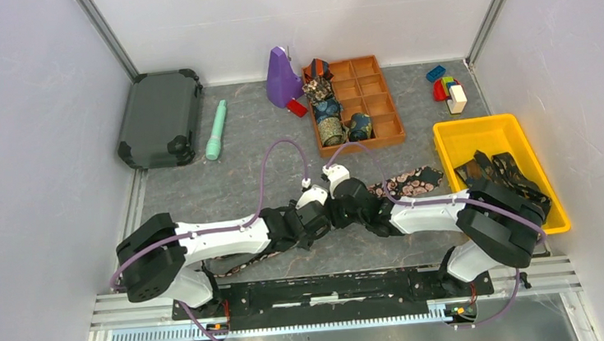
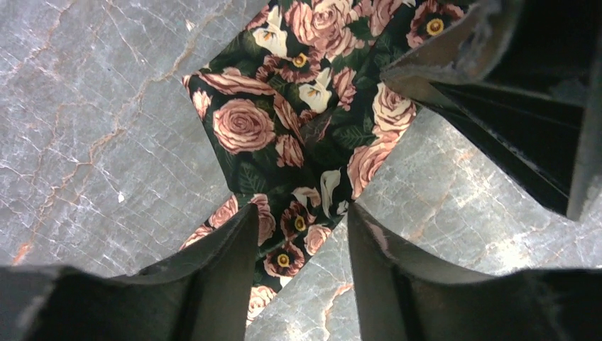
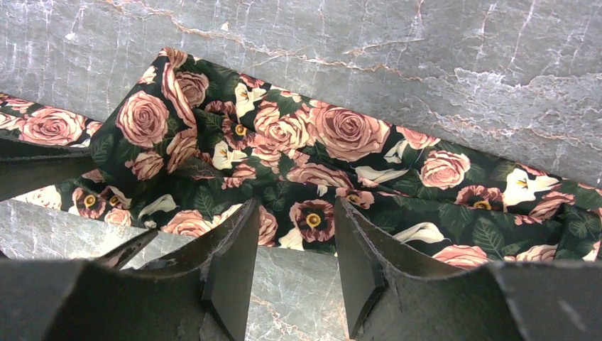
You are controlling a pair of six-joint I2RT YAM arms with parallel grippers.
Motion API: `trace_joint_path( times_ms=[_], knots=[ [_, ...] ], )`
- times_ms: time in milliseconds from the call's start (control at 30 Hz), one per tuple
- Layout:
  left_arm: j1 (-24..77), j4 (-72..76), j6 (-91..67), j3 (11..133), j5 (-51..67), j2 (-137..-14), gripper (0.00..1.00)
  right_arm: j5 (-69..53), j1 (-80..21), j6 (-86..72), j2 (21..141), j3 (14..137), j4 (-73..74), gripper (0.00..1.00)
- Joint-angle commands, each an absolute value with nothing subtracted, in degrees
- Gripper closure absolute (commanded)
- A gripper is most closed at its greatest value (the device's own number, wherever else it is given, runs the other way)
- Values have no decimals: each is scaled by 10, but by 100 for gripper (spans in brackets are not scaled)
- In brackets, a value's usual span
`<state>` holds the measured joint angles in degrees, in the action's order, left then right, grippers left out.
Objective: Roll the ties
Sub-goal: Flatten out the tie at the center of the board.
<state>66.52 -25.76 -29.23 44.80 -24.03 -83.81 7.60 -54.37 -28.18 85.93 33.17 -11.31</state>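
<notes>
At centre, tie (image 1: 411, 182), seemingly near-left to far-right

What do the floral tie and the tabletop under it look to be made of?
The floral tie looks like printed fabric, matte; it creases and folds softly. The tabletop is a smooth grey marble-look surface with pale veins; whether it is stone or printed laminate cannot be told.

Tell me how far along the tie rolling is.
Partway. Done: several rolled ties sit in the orange compartment tray. In hand: a rose-patterned tie lies flat on the table, unrolled, with the left end effector and right end effector open over it. Left: more loose ties in the yellow bin.
</notes>
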Motion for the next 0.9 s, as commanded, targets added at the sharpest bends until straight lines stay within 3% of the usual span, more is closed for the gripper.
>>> trace_joint_path(
  times_ms=[0, 233, 333, 700, 767, 867],
  knots=[
    [664, -221, -264, 436, -286, -851, 47, 82, -547, -278, 861, 341, -111, 50],
    [663, -228, -259, 440, -278, -812, 36, 91, -546, -273, 832, 331, -92, 51],
    [663, -249, -247, 453, -266, -809, 36, 91, -547, -273, 821, 330, -85, 51],
    [644, -235, -232, 447, -266, -832, 63, 83, -547, -273, 780, 334, -70, 51],
    [644, -225, -230, 445, -261, -834, 71, 84, -547, -274, 773, 337, -70, 50],
    [642, -207, -230, 440, -243, -826, 93, 87, -546, -275, 774, 342, -80, 51]
  ],
)
